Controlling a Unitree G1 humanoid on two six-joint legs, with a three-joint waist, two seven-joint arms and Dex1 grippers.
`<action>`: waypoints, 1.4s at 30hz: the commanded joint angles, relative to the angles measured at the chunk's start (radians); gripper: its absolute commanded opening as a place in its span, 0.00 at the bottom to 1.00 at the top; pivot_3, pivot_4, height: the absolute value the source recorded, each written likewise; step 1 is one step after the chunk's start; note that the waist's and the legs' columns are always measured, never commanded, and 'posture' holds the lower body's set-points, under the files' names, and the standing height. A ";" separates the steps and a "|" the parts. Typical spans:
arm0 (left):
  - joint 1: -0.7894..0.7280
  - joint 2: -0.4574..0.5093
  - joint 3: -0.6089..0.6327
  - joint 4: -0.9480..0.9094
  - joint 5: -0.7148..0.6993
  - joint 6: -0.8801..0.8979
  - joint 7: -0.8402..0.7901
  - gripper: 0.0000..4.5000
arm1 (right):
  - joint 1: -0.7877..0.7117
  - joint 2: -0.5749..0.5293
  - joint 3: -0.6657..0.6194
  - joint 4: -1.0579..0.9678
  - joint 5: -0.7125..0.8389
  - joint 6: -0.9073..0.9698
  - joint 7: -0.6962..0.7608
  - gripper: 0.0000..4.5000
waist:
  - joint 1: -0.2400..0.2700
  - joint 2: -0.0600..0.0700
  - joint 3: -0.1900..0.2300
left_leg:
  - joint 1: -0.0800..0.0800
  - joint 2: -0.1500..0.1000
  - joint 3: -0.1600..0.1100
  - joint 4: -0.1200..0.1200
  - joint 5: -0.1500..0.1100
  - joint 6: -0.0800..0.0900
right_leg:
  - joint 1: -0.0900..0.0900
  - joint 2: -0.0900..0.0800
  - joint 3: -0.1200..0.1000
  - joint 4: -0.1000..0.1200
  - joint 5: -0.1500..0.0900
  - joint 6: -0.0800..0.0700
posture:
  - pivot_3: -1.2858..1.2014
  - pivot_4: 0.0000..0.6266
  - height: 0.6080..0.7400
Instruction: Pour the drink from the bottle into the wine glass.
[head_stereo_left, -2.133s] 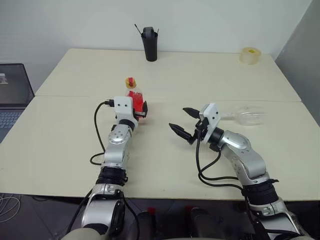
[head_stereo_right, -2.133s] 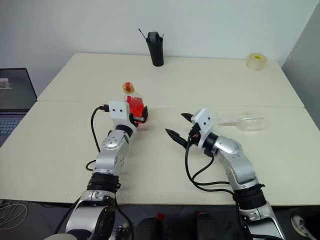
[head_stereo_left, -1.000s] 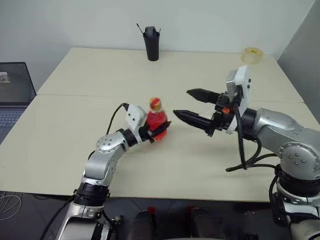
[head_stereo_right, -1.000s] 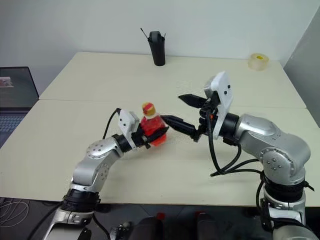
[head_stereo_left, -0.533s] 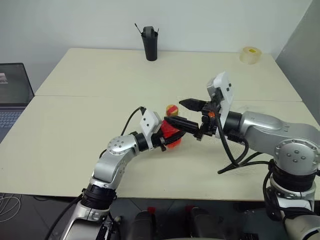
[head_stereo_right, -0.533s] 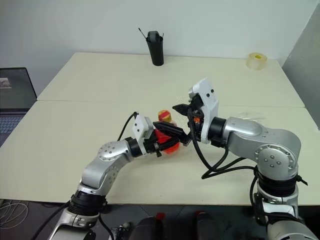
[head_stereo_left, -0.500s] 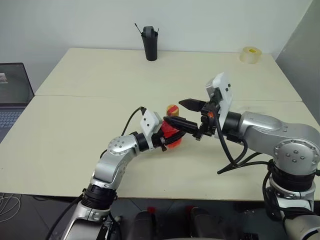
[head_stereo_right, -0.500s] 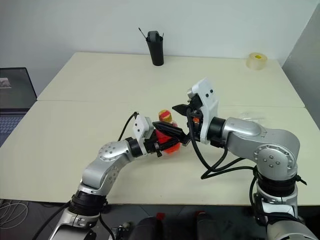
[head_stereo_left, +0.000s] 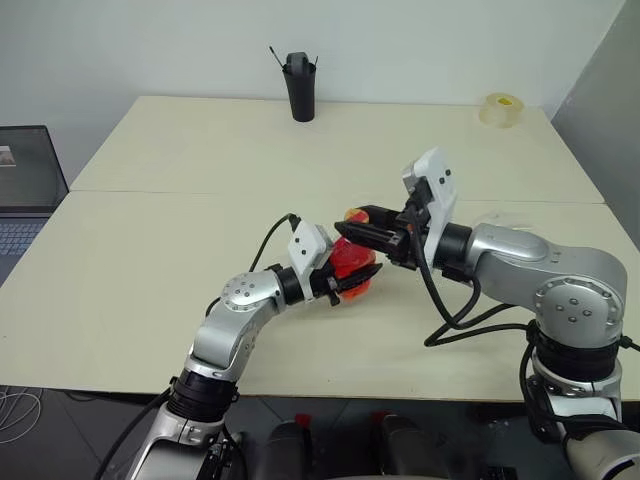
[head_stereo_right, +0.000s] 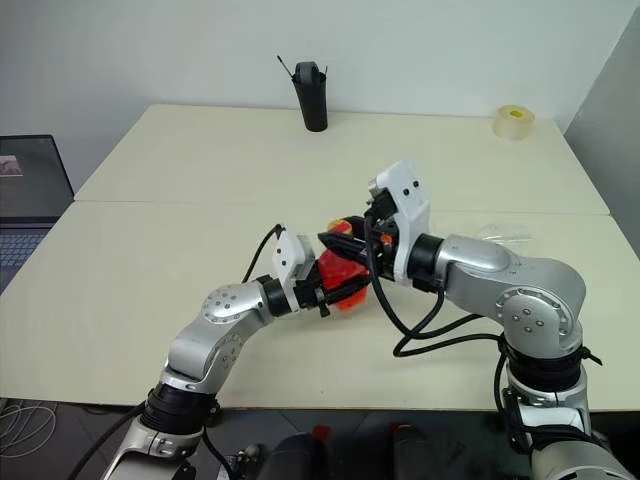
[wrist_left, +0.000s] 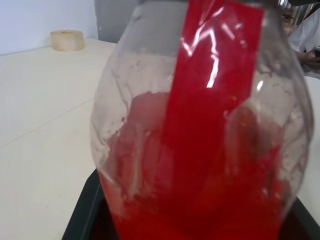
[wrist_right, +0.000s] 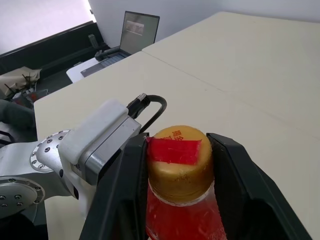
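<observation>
The bottle (head_stereo_left: 350, 262) is clear plastic with the red drink (wrist_left: 200, 200) showing through, and it hangs just above the middle of the table. My left gripper (head_stereo_left: 356, 276) is shut on its rounded body, its black fingers (wrist_left: 82, 220) at the bottle's sides. My right gripper (wrist_right: 177, 141) reaches in from the right and is shut on the yellow cap (wrist_right: 180, 160), which carries a red strip. The wine glass (head_stereo_right: 498, 234) lies on its side at the table's right, mostly hidden behind my right arm.
A tall black cup (head_stereo_left: 300, 90) with sticks in it stands at the back of the table. A tape roll (head_stereo_left: 500, 108) sits at the back right. A laptop (head_stereo_left: 25, 190) is off the table's left edge. A seam (head_stereo_left: 150, 192) runs across the tabletop.
My left gripper carried the bottle to the right, toward the table's middle. My right gripper came in from the right and shut its open fingers on the cap.
</observation>
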 joint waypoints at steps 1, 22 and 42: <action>0.000 -0.004 0.000 -0.066 -0.015 -0.011 -0.006 0.41 | -0.019 -0.020 -0.032 -0.009 -0.006 -0.029 0.022 0.33 | 0.000 0.000 0.000 | 0.000 0.000 0.000 0.000 0.000 0.000 | 0.000 0.000 0.000 0.000 0.000 0.000 | 0.52 0.24 1.00; -0.045 -0.012 -0.047 -0.037 -0.019 0.019 -0.084 0.29 | -0.156 -0.252 0.135 0.338 -0.229 -0.360 0.956 0.32 | 0.004 0.001 0.002 | -0.001 0.000 0.000 0.001 0.000 0.001 | 0.000 -0.001 -0.001 -0.003 0.000 0.000 | 0.52 0.24 1.00; -0.068 -0.041 -0.046 0.075 0.041 -0.061 -0.057 0.28 | -0.006 -0.185 -0.219 -0.142 0.112 0.132 0.121 0.92 | 0.001 0.001 0.002 | -0.004 0.000 -0.003 0.001 0.000 0.001 | 0.000 -0.001 0.000 -0.003 0.000 0.000 | 0.52 0.24 1.00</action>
